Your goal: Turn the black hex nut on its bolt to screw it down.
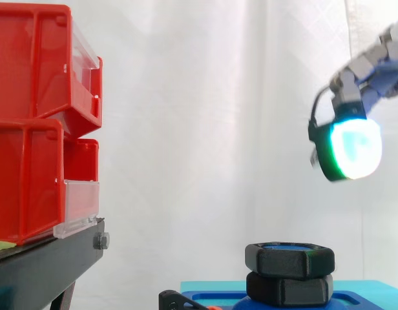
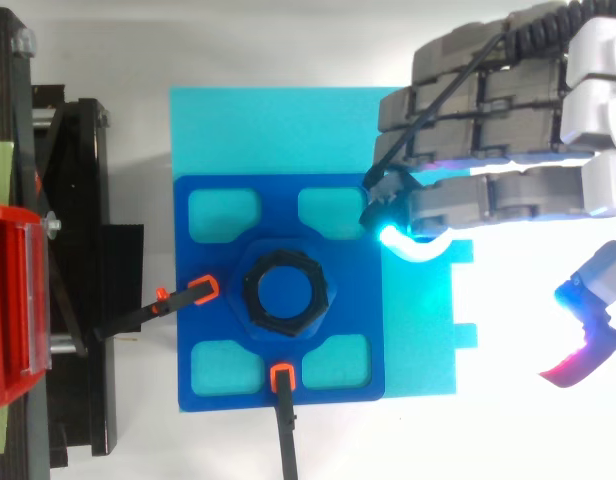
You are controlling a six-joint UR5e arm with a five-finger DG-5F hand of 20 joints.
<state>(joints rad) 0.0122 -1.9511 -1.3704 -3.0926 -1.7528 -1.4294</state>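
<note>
Hand held open, clear of the hex nut

Robot hand (image 2: 488,110) reaches in from the right with its fingers straight and side by side and its thumb spread well apart, holding nothing. One fingertip (image 1: 354,148) glows cyan-green above the work. The black hex nut (image 1: 289,261) sits untouched on its blue bolt (image 2: 286,292), above a second black nut (image 1: 289,290), at the middle of a dark blue plate (image 2: 338,290). Red bins (image 1: 31,84) stand at far left.
</note>
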